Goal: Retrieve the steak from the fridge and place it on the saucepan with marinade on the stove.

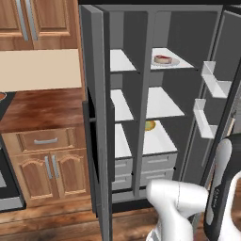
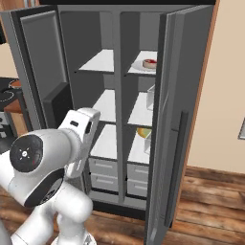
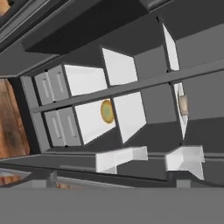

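1. Left base view: the fridge [image 1: 141, 117] stands with both doors swung wide. The steak [image 1: 163, 59] lies on a plate [image 1: 175, 61] on the top shelf of the right-hand compartment. A small yellowish round food item [image 1: 150, 125] sits on the third shelf down, above the grey drawers [image 1: 159, 163]. The white arm [image 1: 181, 207] rises low at the bottom right, well below the steak. To the left is a wooden worktop [image 1: 44, 109] over cabinets.

2. Right base view: the steak [image 2: 150, 63] shows again on the upper right shelf, partly behind the edge of the right door [image 2: 179, 119]. The arm [image 2: 48, 167] is bent low in front of the left door. A corner of the stove [image 2: 7, 93] shows at the far left.

3. Hand view: this picture is rolled sideways and looks into the fridge from well outside it. The yellowish item [image 3: 106, 111] sits mid-frame; a small reddish-beige shape on the shelf edge at right is probably the steak [image 3: 183, 105]. The claw's tips are visible near the bottom, and it is spread wide and holds nothing.

4. Judgement: the step in hand is the reach for the steak, barely begun. The next move calls for raising the hand to the top shelf and entering the right compartment clear of the door bins [image 1: 214, 84].
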